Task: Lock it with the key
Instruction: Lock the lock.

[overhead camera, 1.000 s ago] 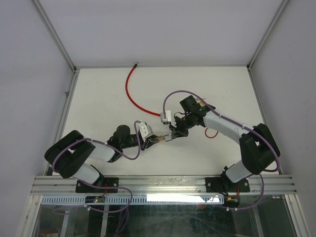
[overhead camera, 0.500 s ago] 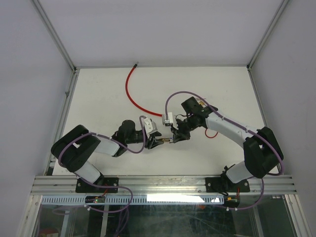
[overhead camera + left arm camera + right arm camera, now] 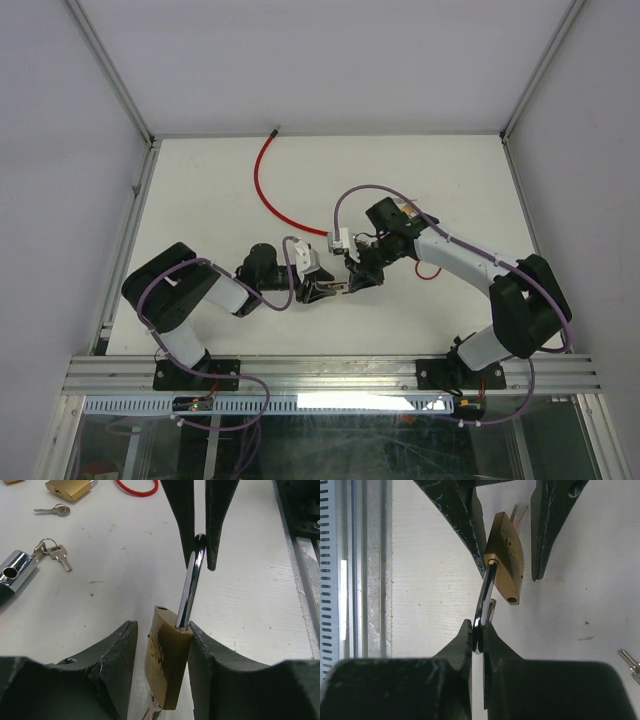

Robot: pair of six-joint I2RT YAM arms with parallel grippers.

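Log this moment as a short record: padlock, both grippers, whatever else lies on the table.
padlock: brass, body between the left fingers
shackle: open, free end out of its hole
right gripper: shut on the shackle's bend
left gripper: open, straddling the body, gap on one side
key: silvery tip under the body, probably it; mostly hidden
table: second padlock, loose key, ringed keys, red cable
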